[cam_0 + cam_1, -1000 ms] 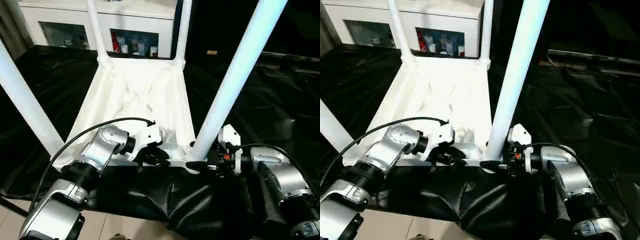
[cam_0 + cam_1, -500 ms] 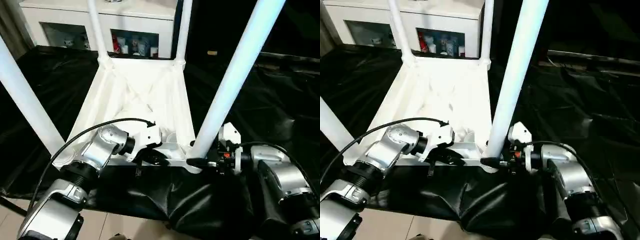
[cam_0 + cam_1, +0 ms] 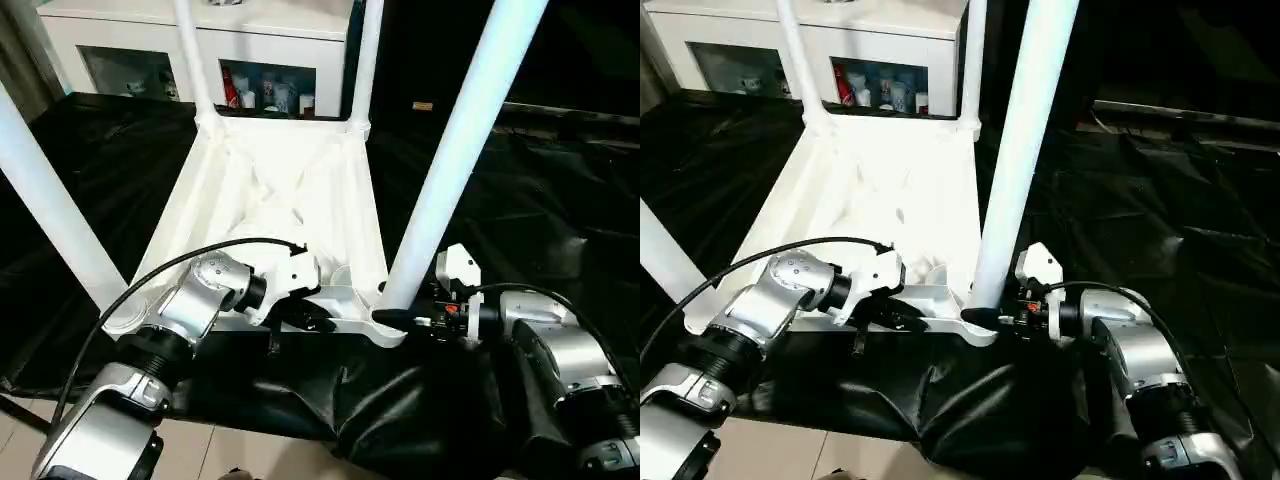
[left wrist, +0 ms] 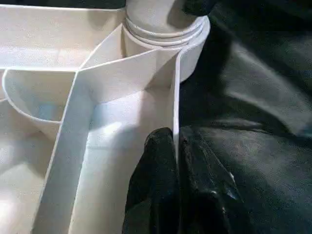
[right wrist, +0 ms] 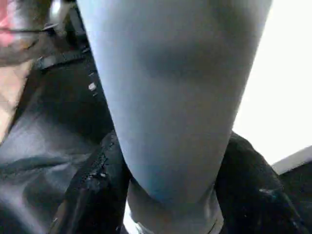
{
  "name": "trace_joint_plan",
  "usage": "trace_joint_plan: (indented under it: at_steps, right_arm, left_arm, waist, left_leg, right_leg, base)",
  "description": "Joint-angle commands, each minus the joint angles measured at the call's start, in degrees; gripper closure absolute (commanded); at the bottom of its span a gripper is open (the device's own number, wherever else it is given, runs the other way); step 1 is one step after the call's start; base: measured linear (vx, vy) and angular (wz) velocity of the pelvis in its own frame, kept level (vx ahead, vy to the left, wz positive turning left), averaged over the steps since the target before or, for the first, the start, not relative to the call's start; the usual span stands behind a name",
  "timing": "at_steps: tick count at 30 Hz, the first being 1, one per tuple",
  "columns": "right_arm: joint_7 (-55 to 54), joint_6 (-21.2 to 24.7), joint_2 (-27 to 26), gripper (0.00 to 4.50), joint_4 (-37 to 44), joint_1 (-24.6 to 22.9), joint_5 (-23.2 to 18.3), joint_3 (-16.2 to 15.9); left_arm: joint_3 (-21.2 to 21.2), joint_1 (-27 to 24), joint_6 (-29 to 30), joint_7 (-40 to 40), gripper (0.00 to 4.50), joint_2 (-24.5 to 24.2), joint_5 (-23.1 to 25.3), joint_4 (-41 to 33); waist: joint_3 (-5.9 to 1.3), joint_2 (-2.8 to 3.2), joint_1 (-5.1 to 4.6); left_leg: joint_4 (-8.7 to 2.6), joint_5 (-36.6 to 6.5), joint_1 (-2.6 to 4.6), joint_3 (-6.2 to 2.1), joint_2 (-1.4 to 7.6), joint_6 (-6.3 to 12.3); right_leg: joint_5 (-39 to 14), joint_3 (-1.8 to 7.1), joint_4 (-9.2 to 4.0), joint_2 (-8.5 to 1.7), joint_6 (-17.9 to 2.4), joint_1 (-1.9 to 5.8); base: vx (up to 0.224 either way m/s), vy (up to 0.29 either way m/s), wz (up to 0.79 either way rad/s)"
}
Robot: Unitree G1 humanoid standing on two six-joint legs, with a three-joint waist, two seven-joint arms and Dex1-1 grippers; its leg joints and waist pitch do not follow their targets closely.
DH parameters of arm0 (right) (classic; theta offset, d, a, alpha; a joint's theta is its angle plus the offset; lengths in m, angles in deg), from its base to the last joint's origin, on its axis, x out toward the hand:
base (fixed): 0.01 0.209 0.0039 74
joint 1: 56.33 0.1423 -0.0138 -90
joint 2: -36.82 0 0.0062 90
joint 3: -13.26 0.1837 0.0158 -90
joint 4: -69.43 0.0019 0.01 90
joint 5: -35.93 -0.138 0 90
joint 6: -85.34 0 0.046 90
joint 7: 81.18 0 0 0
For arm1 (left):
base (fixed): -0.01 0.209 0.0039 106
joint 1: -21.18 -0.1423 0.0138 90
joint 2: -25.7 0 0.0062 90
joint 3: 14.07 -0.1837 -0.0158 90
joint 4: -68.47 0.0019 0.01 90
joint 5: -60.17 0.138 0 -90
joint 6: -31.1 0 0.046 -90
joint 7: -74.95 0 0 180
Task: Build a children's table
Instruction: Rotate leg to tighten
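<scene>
**Near-right leg tipping, right fingers closing in**

The near-right leg [image 3: 455,150] is tilting less than a second ago, its top swinging in toward the tabletop [image 3: 290,200]; its base in the near-right corner socket [image 3: 388,325] is staying put. The right gripper [image 5: 168,195] is narrowing around the leg just above that socket, fingers [image 5: 95,190] now pressing both sides of it. The left gripper [image 4: 176,146] is finishing its pinch on the tabletop's near rim wall beside the socket.
</scene>
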Motion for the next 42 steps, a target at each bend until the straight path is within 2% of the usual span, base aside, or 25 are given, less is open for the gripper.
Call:
trace_joint_plan:
  at_steps: [1,2,3,5,7,8,10,11,12,13,14,16,18,20,22,25,27,28,30,32,33,35,37,40,42]
  right_arm:
    - [-8.55,2.13,-3.18,2.49,-2.88,-1.07,2.48,-0.37]
    - [-11.02,2.04,-4.14,2.5,-3.47,-1.17,3.26,-0.31]
    - [-11.02,2.04,-4.14,2.51,-3.47,-1.17,3.26,-0.31]
    - [-22.93,2.38,-8.98,2.52,-5.7,-1.03,5.68,1.03]
    - [-31.77,3.82,-12.55,2.52,-7.22,-0.23,7.21,2.28]
    - [-32.89,3.87,-13.13,2.52,-7.34,-0.06,7.46,2.34]
    - [-34.52,2.99,-15.35,2.52,-7.37,0.6,7.53,2.23]
    - [-34.07,2.29,-15.34,2.52,-7.23,0.64,7.78,1.87]
    - [-32.82,0.43,-15.23,2.52,-6.83,0.69,8.52,0.89]
    - [-32.14,-0.05,-15.02,1.97,-6.57,0.65,8.68,0.58]
    - [-31.11,0.11,-14.85,1.84,-6.07,0.54,7.97,0.79]
    - [-26.32,0.89,-13.3,1.84,-3.61,0.03,5.13,1.75]
    - [-24.87,0.75,-12.41,1.67,-2.99,-0.09,4.9,1.66]
    - [-17.68,0.78,-8.01,1.67,-0.17,-0.92,3.82,0.22]
    - [-11.21,1.02,-4.32,1.67,1.98,-1.75,2.41,-0.39]
    - [-6.96,0.99,-1.86,1.67,3.11,-2.24,1.82,-0.81]
    - [0.77,0.82,2.74,1.67,4.52,-2.82,1.06,-1.98]
    - [3.67,0.78,4.3,1.67,4.57,-2.69,0.83,-2.28]
    - [6.45,0.75,5.57,1.67,4.08,-2.15,0.66,-2.71]
    - [7.97,0.56,6.31,1.67,3.63,-1.68,0.8,-3.2]
    - [8.34,0.49,6.44,1.67,3.35,-1.39,0.87,-3.35]
    - [9.08,0.57,6.36,1.67,2.79,-0.7,0.71,-3.66]
    - [9.43,0.46,6.07,1.67,2.36,-0.19,0.64,-3.91]
    - [10.18,0.74,5.56,2.02,2.11,0.19,-0.04,-4.19]
    - [10.9,1.13,5.37,2.04,2.36,0.0,-0.59,-4.29]
  left_arm:
    - [2.38,0.82,0.01,-6.43,4.5,3.83,-1.94,3.12]
    - [2.45,1.14,-0.1,-7.86,4.5,4.65,-1.62,3.93]
    - [2.45,1.14,-0.1,-7.86,4.5,4.65,-1.62,3.93]
    - [2.64,2.82,-0.46,-15.05,4.5,9.04,-0.2,7.07]
    - [2.88,4.39,-0.02,-20.64,4.5,12.61,0.71,9.57]
    - [2.82,4.63,-0.03,-21.28,4.5,13.22,0.86,9.99]
    - [2.49,5.51,-0.76,-22.98,4.5,15.37,1.28,11.55]
    - [2.37,5.6,-0.98,-22.77,4.5,15.47,1.31,11.68]
    - [2.04,5.81,-1.55,-22.17,4.5,15.65,1.36,12.04]
    - [1.93,5.91,-1.98,-21.79,4.5,15.63,1.43,12.27]
    - [1.79,5.79,-2.25,-20.9,4.5,15.34,1.37,12.15]
    - [1.52,5.26,-3.65,-16.26,4.5,13.66,1.18,11.78]
    - [1.47,5.04,-3.8,-14.81,4.5,13.08,0.99,11.47]
    - [0.79,4.08,-5.03,-9.44,4.5,10.53,0.14,9.96]
    - [0.15,3.43,-6.11,-5.63,4.5,8.29,0.03,8.86]
    - [-0.02,2.93,-6.82,-2.49,4.5,6.82,-0.52,7.91]
    - [0.17,1.65,-6.02,4.81,4.5,3.93,-3.03,4.58]
    - [0.15,1.25,-5.21,7.6,4.5,2.55,-3.69,3.19]
    - [-0.02,0.98,-4.6,9.87,4.5,1.12,-4.07,2.08]
    - [-0.12,0.71,-3.83,11.53,4.5,0.28,-4.58,1.13]
    - [-0.19,0.59,-3.24,12.25,4.5,-0.03,-4.79,0.73]
    - [-0.34,0.41,-3.15,12.93,4.5,-0.45,-4.9,0.33]
    - [-0.12,0.27,-3.46,12.84,4.5,-0.53,-4.98,0.09]
    - [0.4,-0.03,-2.77,12.74,4.5,-0.42,-5.63,-0.61]
    - [0.38,-0.39,-2.24,12.81,4.5,-0.47,-5.84,-1.43]
  waist:
    - [-3.11,-0.79,-0.33]
    - [-2.98,-0.75,-0.62]
    - [-2.98,-0.75,-0.62]
    - [-2.64,-0.62,-1.5]
    - [-2.5,-0.2,-2.05]
    - [-2.43,-0.38,-2.24]
    - [-2.48,0.36,-2.66]
    - [-2.52,0.1,-2.82]
    - [-2.43,0.35,-3.02]
    - [-2.66,0.55,-3.18]
    - [-2.9,0.46,-3.25]
    - [-2.86,0.66,-3.19]
    - [-3.14,0.54,-3.05]
    - [-3.18,0.35,-2.9]
    - [-3.41,0.28,-2.7]
    - [-3.65,0.09,-2.1]
    - [-4.0,-0.2,-1.48]
    - [-4.14,0.11,-1.06]
    - [-4.59,0.12,-0.54]
    - [-4.5,-0.01,-0.27]
    - [-4.15,-0.22,-0.06]
    - [-3.75,-0.16,0.32]
    - [-3.44,-0.33,0.13]
    - [-3.28,-0.47,-0.01]
    - [-3.34,-0.6,0.09]
  left_leg:
    - [-3.93,-13.39,0.76,-1.04,1.52,1.68]
    - [-4.04,-14.45,0.9,-1.15,1.44,1.01]
    - [-4.04,-14.45,0.9,-1.15,1.44,1.01]
    - [-4.16,-17.86,1.3,-1.44,1.17,-0.13]
    - [-4.18,-20.12,1.64,-1.75,1.01,-0.68]
    - [-4.22,-20.67,1.69,-1.8,0.89,-0.74]
    - [-4.35,-22.42,1.74,-2.17,0.76,-0.37]
    - [-4.24,-22.98,1.96,-2.12,0.68,-0.13]
    - [-4.25,-24.37,2.3,-2.24,0.63,0.31]
    - [-4.48,-24.2,2.07,-2.47,0.69,0.72]
    - [-4.84,-22.86,1.58,-2.57,0.86,1.22]
    - [-4.97,-22.56,1.56,-2.4,0.96,2.15]
    - [-5.01,-21.04,1.24,-2.32,1.11,2.8]
    - [-4.94,-19.47,1.03,-2.14,1.18,3.82]
    - [-4.68,-16.56,0.79,-1.99,1.32,4.77]
    - [-4.25,-13.56,1.17,-1.5,1.51,6.27]
    - [-4.09,-8.85,0.55,-1.35,1.75,7.54]
    - [-3.91,-6.73,0.57,-1.19,1.9,8.3]
    - [-3.35,-3.7,0.63,-0.99,1.98,9.79]
    - [-3.02,-1.7,0.18,-0.85,1.99,10.97]
    - [-2.98,-3.22,0.03,-0.77,1.96,10.64]
    - [-3.39,-8.54,0.51,-0.78,2.13,7.57]
    - [-3.71,-11.13,0.49,-0.88,2.15,5.39]
    - [-4.01,-12.87,0.6,-1.02,2.08,3.66]
    - [-4.01,-12.47,0.63,-1.04,2.08,3.55]
  right_leg:
    - [-19.23,2.1,-4.76,-4.34,-10.32,2.24]
    - [-22.41,2.09,-5.09,-4.4,-9.33,2.03]
    - [-22.41,2.09,-5.09,-4.4,-9.33,2.03]
    - [-30.13,1.93,-6.1,-4.44,-6.95,1.74]
    - [-34.64,1.62,-6.67,-4.47,-5.47,1.46]
    - [-36.06,1.44,-7.02,-4.36,-4.78,1.41]
    - [-37.47,1.19,-7.61,-4.37,-3.54,1.43]
    - [-37.63,1.16,-7.81,-4.3,-3.4,1.19]
    - [-37.79,0.99,-8.12,-4.25,-3.6,1.03]
    - [-36.38,0.93,-7.92,-4.38,-3.99,1.53]
    - [-33.25,1.09,-7.55,-4.4,-4.75,2.01]
    - [-29.99,1.25,-7.3,-4.36,-6.2,1.93]
    - [-25.92,1.48,-6.77,-4.59,-7.65,2.38]
    - [-22.8,1.68,-6.37,-4.67,-9.03,2.6]
    - [-18.12,1.81,-5.67,-4.87,-11.03,2.96]
    - [-13.08,1.98,-5.14,-4.89,-13.07,2.83]
    - [-7.73,1.75,-4.07,-4.84,-14.34,3.55]
    - [-4.91,1.68,-3.6,-4.73,-14.8,3.43]
    - [0.28,1.62,-2.78,-4.73,-16.03,3.16]
    - [3.51,1.53,-2.28,-4.64,-16.77,2.87]
    - [0.96,1.53,-2.54,-4.72,-16.49,2.68]
    - [-7.96,1.61,-3.47,-4.94,-14.99,2.38]
    - [-12.19,1.64,-3.91,-4.91,-13.87,2.37]
    - [-15.7,1.74,-4.22,-4.92,-12.39,2.37]
    - [-15.16,1.83,-4.15,-4.95,-12.15,2.4]
  base:
    - [0.0,0.0,0.0]
    - [0.0,0.0,0.0]
    - [0.0,0.0,0.0]
    - [0.0,0.0,0.0]
    - [0.0,0.0,0.0]
    - [0.0,0.0,0.0]
    - [0.0,0.0,0.0]
    - [0.0,0.0,0.0]
    - [0.0,0.0,0.0]
    - [0.0,0.0,0.0]
    - [0.0,0.0,0.0]
    - [0.0,0.0,0.0]
    - [0.0,0.0,0.0]
    - [0.0,0.0,0.0]
    - [0.0,0.0,0.0]
    - [0.017,-0.007,0.04]
    - [0.0,0.0,0.0]
    - [0.0,0.0,0.0]
    - [0.0,0.0,0.0]
    - [0.0,0.0,0.0]
    - [0.0,0.0,0.0]
    - [0.0,0.0,0.0]
    - [0.0,0.0,0.0]
    - [0.0,0.0,0.0]
    - [0.0,0.0,0.0]
